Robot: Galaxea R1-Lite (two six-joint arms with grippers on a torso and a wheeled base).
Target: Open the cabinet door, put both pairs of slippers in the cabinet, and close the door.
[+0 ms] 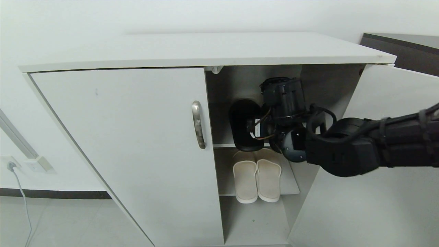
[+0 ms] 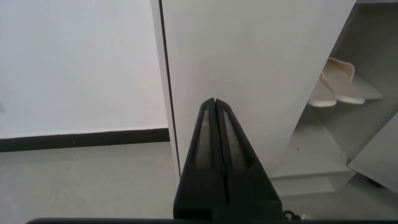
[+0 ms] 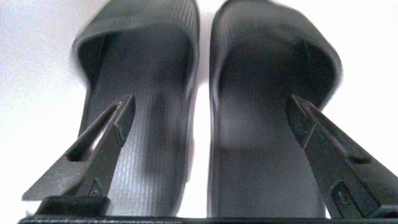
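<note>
On the left, the left gripper (image 2: 214, 102) hangs with its jaws pressed together on nothing, in front of the closed left door (image 1: 120, 137) of the cabinet (image 1: 205, 48). Right of the handle (image 1: 198, 124), the white slippers (image 1: 257, 178) lie side by side on the lower shelf (image 1: 291, 187). The dark slippers (image 1: 244, 125) sit on the shelf above, under the right gripper (image 3: 209, 104), whose fingers are spread wide and clamp neither. Both pairs look stowed, so the release seems in hand; next the right arm should back straight out without dragging the dark pair, then swing the open right door (image 1: 384, 103) closed.
</note>
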